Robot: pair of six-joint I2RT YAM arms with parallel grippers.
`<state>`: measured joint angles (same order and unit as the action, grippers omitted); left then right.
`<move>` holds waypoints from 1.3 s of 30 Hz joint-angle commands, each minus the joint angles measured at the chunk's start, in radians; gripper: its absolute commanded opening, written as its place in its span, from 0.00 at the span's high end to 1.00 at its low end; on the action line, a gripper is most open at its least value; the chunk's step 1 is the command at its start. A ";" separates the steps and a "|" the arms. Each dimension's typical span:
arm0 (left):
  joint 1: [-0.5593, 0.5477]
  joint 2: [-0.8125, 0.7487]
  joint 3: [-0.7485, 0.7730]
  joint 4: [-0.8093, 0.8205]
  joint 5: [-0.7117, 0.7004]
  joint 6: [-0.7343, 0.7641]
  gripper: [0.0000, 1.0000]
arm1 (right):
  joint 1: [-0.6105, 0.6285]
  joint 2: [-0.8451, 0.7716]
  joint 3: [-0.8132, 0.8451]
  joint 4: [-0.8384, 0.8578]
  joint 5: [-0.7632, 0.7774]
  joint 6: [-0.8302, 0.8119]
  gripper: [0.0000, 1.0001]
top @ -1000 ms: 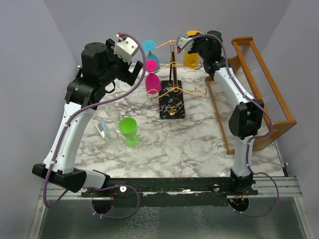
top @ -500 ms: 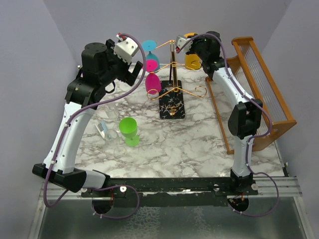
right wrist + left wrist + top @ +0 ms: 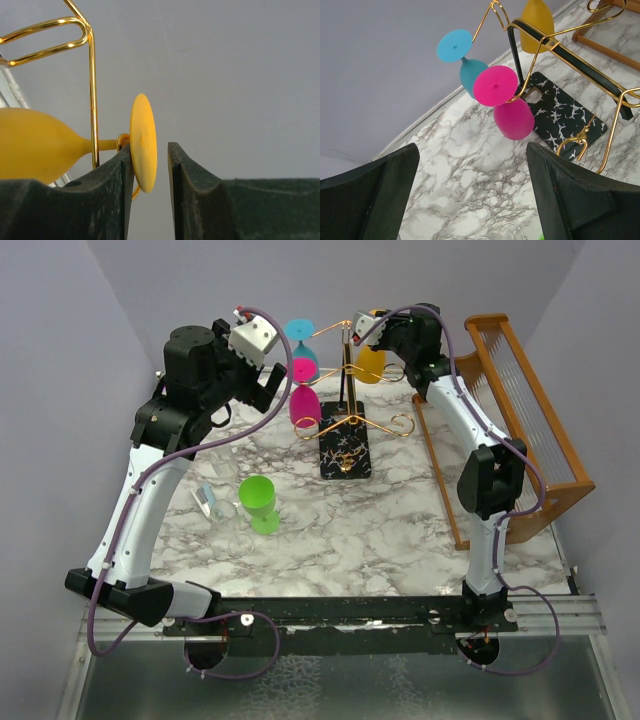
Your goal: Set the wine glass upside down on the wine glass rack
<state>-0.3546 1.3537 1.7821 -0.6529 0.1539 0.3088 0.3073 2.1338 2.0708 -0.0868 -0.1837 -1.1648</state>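
The gold wire wine glass rack [image 3: 345, 390] stands on its black speckled base [image 3: 343, 452] at the back of the table. A yellow wine glass [image 3: 371, 362] hangs upside down at its upper right arm, stem in the gold loop [image 3: 91, 90]. My right gripper [image 3: 378, 332] is open around the glass's foot [image 3: 143, 142]: the foot touches the left finger and a gap shows to the right finger. A pink glass [image 3: 305, 405] and a blue glass [image 3: 300, 335] hang on the rack's left side. My left gripper [image 3: 272, 390] is open and empty, left of the rack.
A green wine glass [image 3: 258, 502] stands on the marble table, with clear glasses standing beside it. A brown wooden slatted rack [image 3: 520, 410] runs along the right side. The back wall is close behind the gold rack.
My right gripper has shifted the yellow glass a little to the left, in onto the rack's upper right arm. The left arm has not moved.
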 commanded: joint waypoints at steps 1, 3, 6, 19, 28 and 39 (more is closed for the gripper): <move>0.005 -0.028 -0.010 0.022 0.027 0.000 0.09 | 0.009 -0.032 0.017 -0.021 -0.037 0.044 0.66; 0.005 -0.029 -0.011 0.023 0.028 0.000 0.09 | 0.010 -0.035 0.015 -0.021 -0.041 0.050 0.65; 0.006 -0.032 -0.015 0.023 0.027 0.000 0.09 | 0.013 -0.042 0.012 -0.027 -0.050 0.060 0.64; 0.010 -0.043 -0.032 0.025 0.024 0.003 0.09 | 0.032 -0.056 0.022 -0.044 -0.076 0.072 0.59; 0.011 -0.054 -0.042 0.025 0.021 0.007 0.09 | 0.049 -0.066 0.022 -0.057 -0.091 0.089 0.55; 0.019 -0.074 -0.079 0.029 0.018 0.009 0.09 | 0.062 -0.075 0.054 -0.079 -0.140 0.161 0.47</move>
<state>-0.3458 1.3102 1.7180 -0.6514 0.1570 0.3099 0.3592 2.1128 2.0769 -0.1448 -0.2752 -1.0626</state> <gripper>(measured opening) 0.911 0.517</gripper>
